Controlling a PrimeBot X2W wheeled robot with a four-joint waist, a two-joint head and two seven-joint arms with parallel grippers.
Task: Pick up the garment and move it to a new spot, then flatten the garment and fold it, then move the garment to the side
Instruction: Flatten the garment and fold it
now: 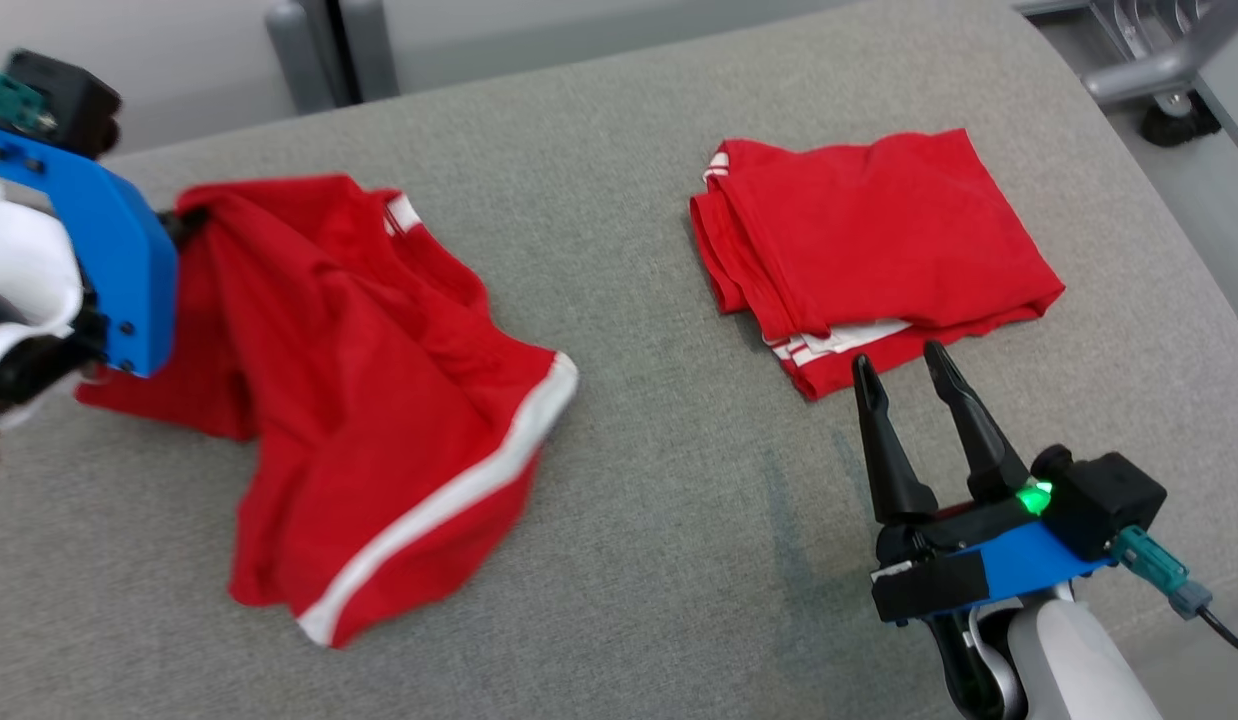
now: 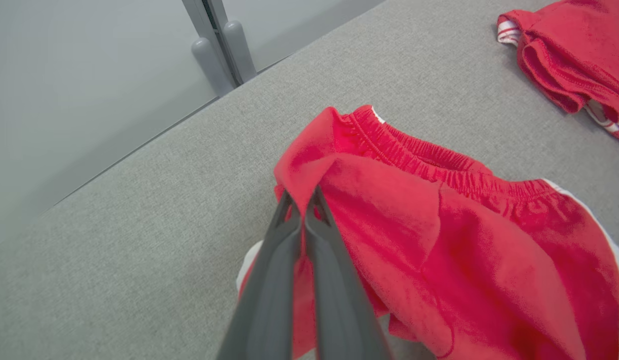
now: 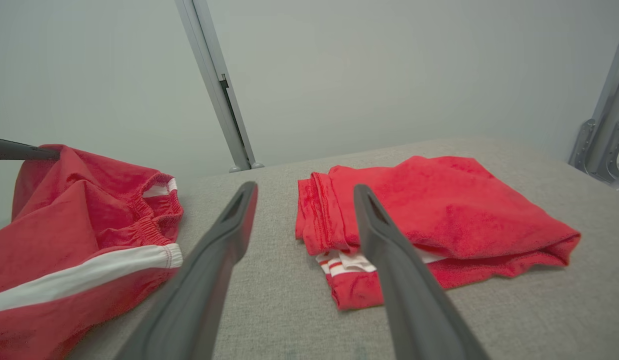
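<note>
**Opening step of the task: the pick-up.** We see the left gripper (image 2: 303,196) with its two dark fingers pressed together on a fold of the loose red garment (image 1: 359,400), close to the elastic waistband (image 2: 439,167). The pinched cloth rises to a peak at the fingertips, and the rest drapes onto the grey padded surface (image 1: 629,250).

We take the folded red garment (image 1: 879,230) as our landmark. The loose garment lies crumpled, well apart from it on its left, with a white side stripe (image 1: 449,495) along the edge facing the landmark. The right gripper (image 1: 899,358) sits just on the near side of the landmark, jaws apart and holding nothing. Its fingertips are near the landmark's striped edge, but we cannot tell whether they touch it.

We judge the grasp made and the carry already under way. The next move is to open the left gripper and let the cloth drop. That should leave the garment about where it is. A single pinch near the waistband leaves most of the cloth hanging, so we expect it to swing and bunch. The free right gripper may be needed to take a second corner for spreading.
</note>
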